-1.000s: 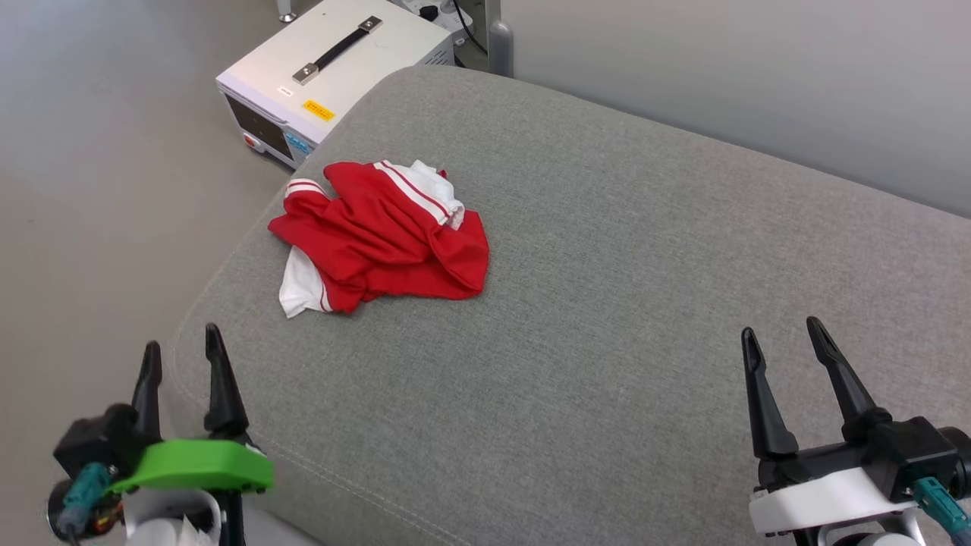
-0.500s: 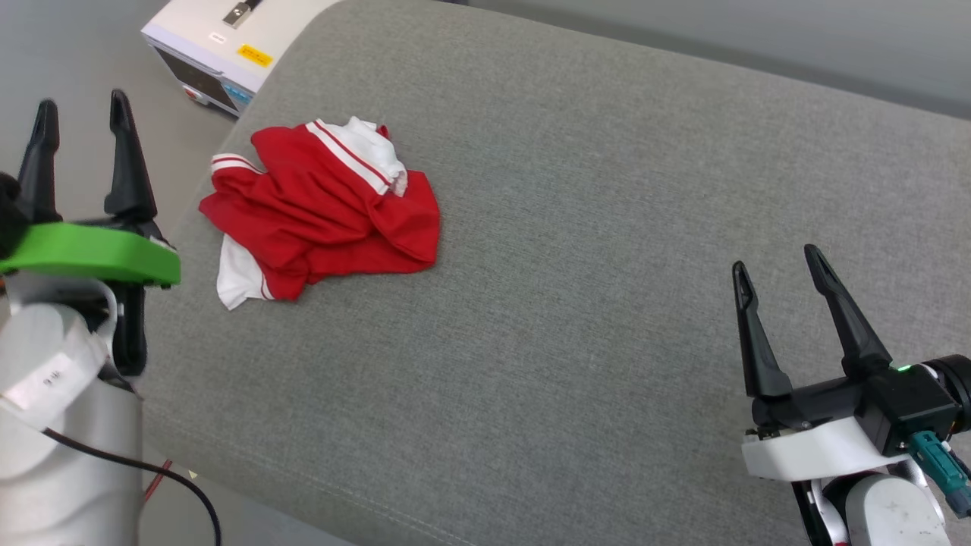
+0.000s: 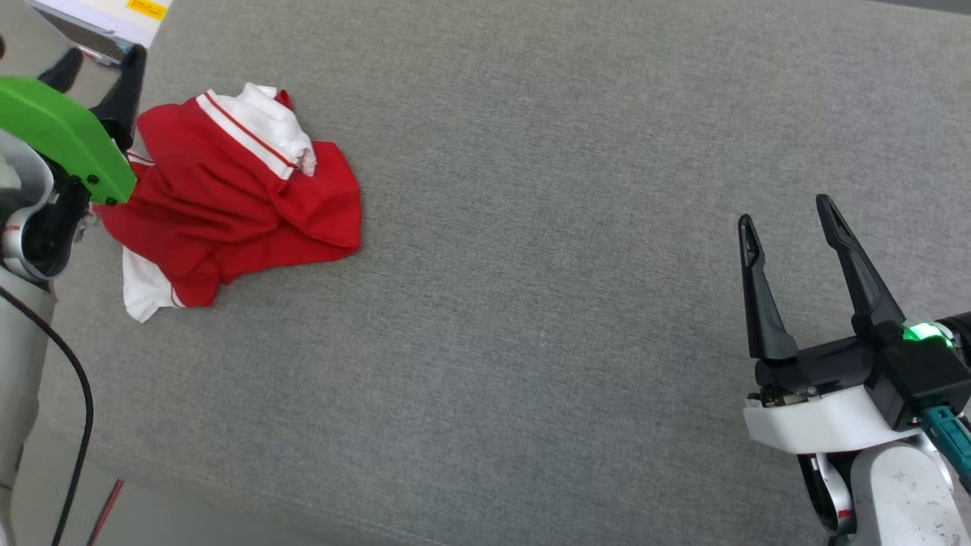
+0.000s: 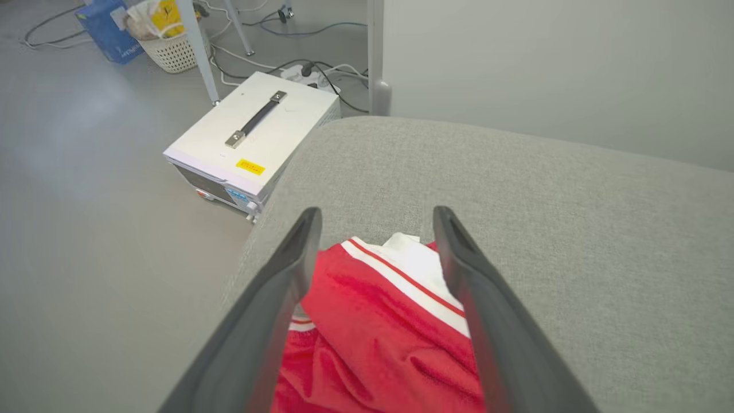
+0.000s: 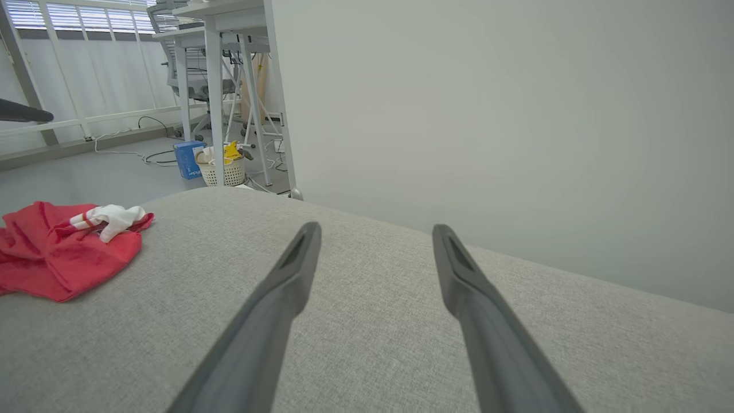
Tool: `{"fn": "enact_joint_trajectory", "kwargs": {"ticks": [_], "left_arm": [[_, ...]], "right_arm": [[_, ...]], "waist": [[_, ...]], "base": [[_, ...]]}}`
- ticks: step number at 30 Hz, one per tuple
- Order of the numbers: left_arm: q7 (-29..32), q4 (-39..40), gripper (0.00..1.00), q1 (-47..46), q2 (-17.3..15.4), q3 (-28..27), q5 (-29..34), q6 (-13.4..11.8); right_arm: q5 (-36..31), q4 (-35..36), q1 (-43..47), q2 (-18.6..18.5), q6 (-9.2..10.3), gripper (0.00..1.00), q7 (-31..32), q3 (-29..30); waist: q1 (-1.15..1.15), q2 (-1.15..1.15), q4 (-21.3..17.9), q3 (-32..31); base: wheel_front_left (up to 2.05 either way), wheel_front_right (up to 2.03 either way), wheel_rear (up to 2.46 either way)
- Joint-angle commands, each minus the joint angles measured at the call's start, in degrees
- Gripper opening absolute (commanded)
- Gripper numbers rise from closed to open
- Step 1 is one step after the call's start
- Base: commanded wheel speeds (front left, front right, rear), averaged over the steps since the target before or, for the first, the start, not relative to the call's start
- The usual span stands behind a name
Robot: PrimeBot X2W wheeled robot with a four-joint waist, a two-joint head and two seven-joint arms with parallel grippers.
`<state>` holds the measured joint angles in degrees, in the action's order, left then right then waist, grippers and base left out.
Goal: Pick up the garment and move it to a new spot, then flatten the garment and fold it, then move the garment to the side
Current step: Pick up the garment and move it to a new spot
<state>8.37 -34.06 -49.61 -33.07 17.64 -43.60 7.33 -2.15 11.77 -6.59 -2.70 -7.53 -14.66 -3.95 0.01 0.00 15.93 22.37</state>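
You have the garment (image 3: 235,197) lying crumpled near the left end of the grey cushion (image 3: 546,303). It is a heap of red folds, with a white, red-striped sleeve bunched on top at the far side and a white piece poking out at the near side.

Your left gripper (image 3: 98,64) hangs over the garment's left edge with its two dark fingers (image 4: 281,287) spread wide and gripping nothing. In the left wrist view the red cloth and the striped white trim lie between and below those fingers. The fingertips reach just past the garment's far edge, over bare cushion. The fingers do not touch the cloth but hover above it. Past the cushion's end, a white box with a black handle (image 4: 252,143) stands on the floor.

Your right gripper (image 3: 787,211) is over bare cushion at the right end, well apart from the garment, its fingers also wide apart and empty. In the right wrist view the garment sits far off to the left of those fingers.
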Motion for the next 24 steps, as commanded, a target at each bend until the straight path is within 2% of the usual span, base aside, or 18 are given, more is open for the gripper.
{"fn": "enact_joint_trajectory", "kwargs": {"ticks": [1,6,12,17,21,24], "left_arm": [[3.25,-0.50,1.00,-1.48,-1.09,1.78,-1.96,0.15],[16.77,-0.79,1.00,-3.53,-3.65,8.90,-9.65,0.15],[26.16,-2.02,1.00,-4.40,-5.03,15.90,-13.10,0.15],[29.49,-5.84,1.00,-3.90,-4.21,21.26,-12.74,0.15],[29.51,-10.15,1.00,-3.10,-1.44,23.42,-14.12,0.15],[29.24,-12.03,1.00,-2.74,-0.67,25.53,-13.94,0.15]], "right_arm": [[-0.40,0.46,-1.34,-0.18,0.04,1.00,-0.34,-0.06],[-0.48,0.93,-2.20,-0.18,0.04,1.00,-0.34,-0.33],[-0.61,1.15,-3.24,-0.24,0.04,1.00,-0.34,-0.55],[-0.56,1.14,-3.96,-0.25,0.04,1.00,-0.34,-0.57],[-0.45,0.80,-4.30,-0.25,0.04,1.00,-0.34,-0.77],[-0.33,0.51,-4.29,-0.24,0.04,1.00,-0.34,-0.89]], "waist": [[-0.01,0.00,-1.94,1.98],[-0.01,0.00,-3.21,3.54],[-0.01,0.00,-4.65,5.40],[-0.01,0.00,-5.63,6.48],[-0.01,0.00,-6.41,6.75],[-0.01,0.00,-6.78,6.49]], "base": [[0.00,0.00,0.00],[0.00,0.00,0.00],[0.00,0.00,0.00],[0.00,0.00,0.00],[0.00,0.00,0.00],[0.00,0.00,0.00]]}}
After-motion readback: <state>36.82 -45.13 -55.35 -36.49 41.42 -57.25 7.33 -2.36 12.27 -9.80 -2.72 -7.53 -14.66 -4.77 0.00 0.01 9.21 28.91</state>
